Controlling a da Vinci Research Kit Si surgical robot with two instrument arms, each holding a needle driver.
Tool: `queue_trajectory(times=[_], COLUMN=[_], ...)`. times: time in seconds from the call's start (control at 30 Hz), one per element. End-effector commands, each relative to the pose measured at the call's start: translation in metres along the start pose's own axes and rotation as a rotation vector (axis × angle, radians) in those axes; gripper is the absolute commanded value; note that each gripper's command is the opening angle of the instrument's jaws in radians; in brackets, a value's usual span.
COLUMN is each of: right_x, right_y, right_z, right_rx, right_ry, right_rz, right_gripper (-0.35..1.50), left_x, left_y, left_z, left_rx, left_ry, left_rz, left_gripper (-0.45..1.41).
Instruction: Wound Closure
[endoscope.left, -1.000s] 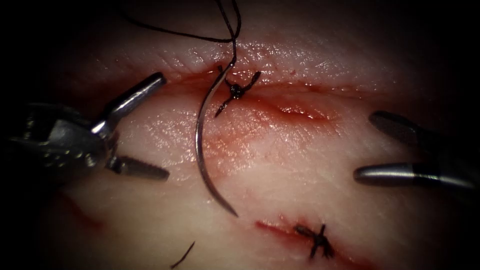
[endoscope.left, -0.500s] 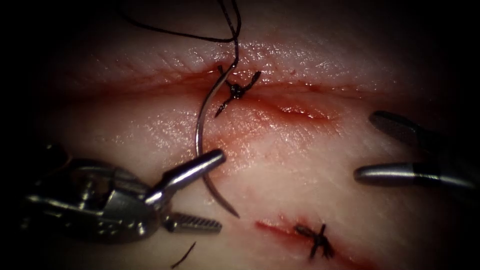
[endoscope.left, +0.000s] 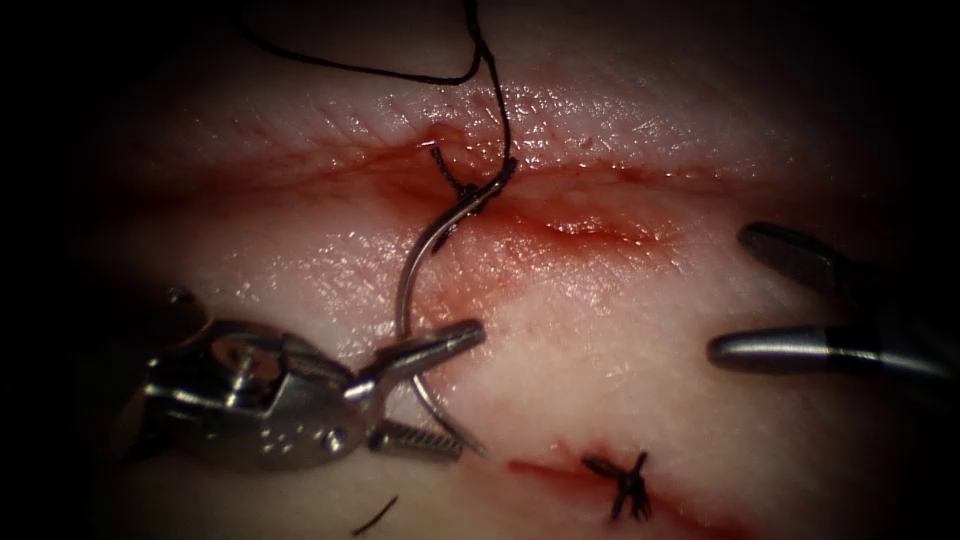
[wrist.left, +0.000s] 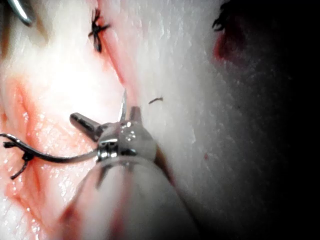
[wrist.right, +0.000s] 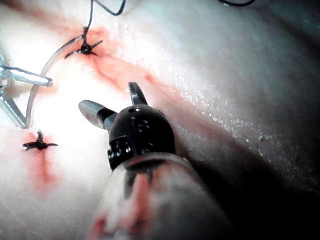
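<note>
Left end effector (wrist.left: 102, 131) open around needle (wrist.left: 55, 156) near tip; knot (wrist.left: 96, 31) beyond

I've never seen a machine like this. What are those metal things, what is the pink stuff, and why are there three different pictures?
This is a surgical practice robot at a bench; there is no patient. The pink surface is the tissue, a piece of pork belly with a cut across it. One picture looks down through an endoscope; the other two come from small cameras riding on each arm.

The left arm's tool has its jaws around the curved needle, toward the pointed end, though they have not closed on it. The needle lies on top of the tissue, not in it. Dark thread trails from its other end, beside a tied stitch. The right arm's tool waits open at the right, holding nothing. Another stitch sits nearer the camera.
</note>
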Motion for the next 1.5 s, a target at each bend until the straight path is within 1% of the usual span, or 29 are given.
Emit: queue_trajectory(times=[0.03, 0.07, 0.1, 0.13, 0.17, 0.2, 0.23, 0.27, 0.3, 0.43, 0.53, 0.63, 0.7, 0.73, 0.77, 0.8, 0.83, 0.87, 0.9, 0.93, 1.0, 1.03, 1.13, 1.2, 1.23, 1.27, 1.3, 1.4, 1.5], right_x=[0.0001, 0.0001, 0.0001, 0.0001, 0.0001, 0.0001, 0.0001, 0.0001, 0.0001, 0.0003, 0.0003, 0.0004, 0.0006, 0.0006, 0.0009, 0.001, 0.0012, 0.0014, 0.0014, 0.0018, 0.0021, 0.0026, 0.0031, 0.0033, 0.0034, 0.0034, 0.0037, 0.0042, 0.0046], right_y=[0.0001, 0.0001, 0.0001, 0.0001, 0.0001, 0.0001, 0.0, 0.0, 0.0, -0.0003, -0.0003, -0.0003, -0.0003, -0.0003, -0.0002, -0.0001, 0.0, 0.0002, 0.0002, 0.0004, 0.0004, 0.0004, 0.0006, 0.0006, 0.0007, 0.0007, 0.0009, 0.0015, 0.0018], right_z=[0.001, 0.001, 0.001, 0.001, 0.001, 0.001, 0.0011, 0.0011, 0.0011, 0.0011, 0.0011, 0.0011, 0.0012, 0.0012, 0.0014, 0.0015, 0.0017, 0.0019, 0.0019, 0.0025, 0.0035, 0.0051, 0.0067, 0.0073, 0.0074, 0.0074, 0.0079, 0.0088, 0.01], right_rx=[0.002, 0.002, 0.002, 0.001, 0.001, 0.001, 0.001, 0.001, 0.001, 0.004, 0.004, 0.012, 0.044, 0.044, 0.11, 0.135, 0.159, 0.192, 0.192, 0.237, 0.268, 0.326, 0.362, 0.383, 0.39, 0.39, 0.387, 0.38, 0.386], right_ry=[0.002, 0.002, 0.002, 0.003, 0.003, 0.003, 0.003, 0.003, 0.003, 0.006, 0.008, 0.033, 0.062, 0.062, 0.117, 0.137, 0.154, 0.173, 0.173, 0.193, 0.215, 0.25, 0.308, 0.33, 0.334, 0.334, 0.351, 0.366, 0.386], right_rz=[-0.002, -0.002, -0.002, -0.008, -0.008, -0.008, -0.008, -0.008, -0.008, 0.01, 0.023, 0.077, 0.153, 0.153, 0.251, 0.287, 0.311, 0.345, 0.345, 0.395, 0.44, 0.51, 0.565, 0.586, 0.598, 0.598, 0.62, 0.662, 0.742], right_gripper=[0.86, 0.86, 0.86, 0.84, 0.84, 0.84, 0.84, 0.84, 0.84, 0.72, 0.72, 0.72, 0.64, 0.64, 0.29, 0.19, 0.2, 0.29, 0.29, 0.42, 0.52, 0.84, 1.09, 1.11, 1.04, 1.04, 0.96, 1.03, 1.03], left_x=[0.0006, 0.0009, 0.0009, 0.0014, 0.0016, 0.0016, 0.0016, 0.0016, 0.0015, -0.0005, -0.0009, 0.0001, 0.0012, 0.0012, 0.0022, 0.0026, 0.0029, 0.0032, 0.0032, 0.0036, 0.004, 0.0043, 0.0047, 0.0049, 0.0051, 0.0051, 0.0053, 0.0054, 0.0052], left_y=[0.0, 0.0, 0.0, -0.0001, -0.0002, -0.0002, -0.0005, -0.0005, -0.0007, -0.0019, -0.002, -0.0021, -0.0024, -0.0024, -0.003, -0.0033, -0.0036, -0.0039, -0.0039, -0.0047, -0.0055, -0.0066, -0.0073, -0.0073, -0.0072, -0.0072, -0.0071, -0.0069, -0.0067], left_z=[0.0008, 0.0008, 0.0008, 0.0006, 0.0005, 0.0005, 0.0003, 0.0003, 0.0002, -0.0003, -0.0004, -0.0007, -0.001, -0.001, -0.0014, -0.0016, -0.0018, -0.002, -0.002, -0.0025, -0.003, -0.0033, -0.0033, -0.0033, -0.0032, -0.0032, -0.0032, -0.0031, -0.0028], left_rx=[-0.003, -0.002, -0.002, -0.003, -0.005, -0.005, -0.014, -0.014, -0.02, -0.026, -0.034, -0.084, -0.129, -0.129, -0.162, -0.162, -0.157, -0.152, -0.152, -0.136, -0.13, -0.112, -0.087, -0.09, -0.09, -0.09, -0.09, -0.095, -0.1], left_ry=[-0.016, -0.029, -0.029, -0.076, -0.09, -0.09, -0.095, -0.095, -0.096, -0.084, -0.064, 0.076, 0.201, 0.201, 0.335, 0.391, 0.443, 0.487, 0.487, 0.577, 0.647, 0.721, 0.798, 0.824, 0.84, 0.84, 0.859, 0.878, 0.892], left_rz=[-0.004, -0.006, -0.006, -0.01, -0.012, -0.012, -0.016, -0.016, -0.023, -0.067, -0.071, -0.07, -0.057, -0.057, -0.026, -0.01, 0.005, 0.018, 0.018, 0.044, 0.059, 0.069, 0.081, 0.089, 0.094, 0.094, 0.102, 0.112, 0.122], left_gripper=[0.76, 0.69, 0.69, 0.42, 0.27, 0.27, -0.32, -0.32, -0.45, -0.45, -0.45, -0.45, -0.45, -0.45, -0.45, -0.45, -0.45, -0.45, -0.45, -0.45, -0.45, -0.45, -0.45, -0.45, -0.45, -0.45, -0.45, -0.45, -0.45])
